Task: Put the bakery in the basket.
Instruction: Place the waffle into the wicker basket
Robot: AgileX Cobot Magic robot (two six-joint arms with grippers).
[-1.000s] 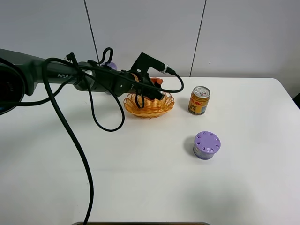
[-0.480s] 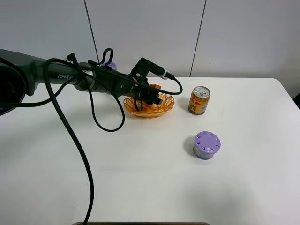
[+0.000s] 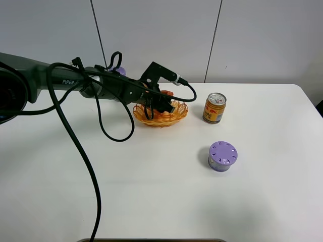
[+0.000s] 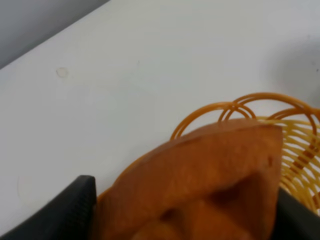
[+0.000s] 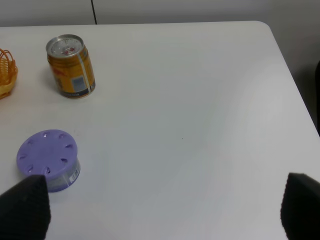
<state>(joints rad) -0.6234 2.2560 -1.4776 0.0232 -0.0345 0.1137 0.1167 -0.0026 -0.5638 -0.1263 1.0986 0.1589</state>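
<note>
Placement is the step in hand. The left gripper (image 3: pixel 161 104) is clamped on the small orange-brown waffle wedge (image 4: pixel 200 185), with one dark finger (image 4: pixel 65 212) pressed against each side of it, and it holds the piece down over the shallow oval wicker basket with yellow-orange weave and a looped rim (image 3: pixel 174 119). The wedge sits above the basket's interior near the rim loops. From where I stand I cannot tell whether its underside touches the weave. In my judgement the next move calls for a short lowering if any gap remains, then parting the jaws so the piece drops flat. The arm should then lift straight up so the fingers do not catch the loops. The wedge looks intact, with a matt baked-brown surface, one straight edge and a pointed corner. Its grid is too blurred in the close view to read. The right gripper (image 5: pixel 160 215) is spread wide with nothing between its fingers, well apart from the basket over the white table (image 3: pixel 262 201). A gold drink can (image 3: pixel 214 108) stands just beside the basket, and a round purple-lidded tin (image 3: pixel 222 155) sits nearer the front. Neither stands in the way of the release.
</note>
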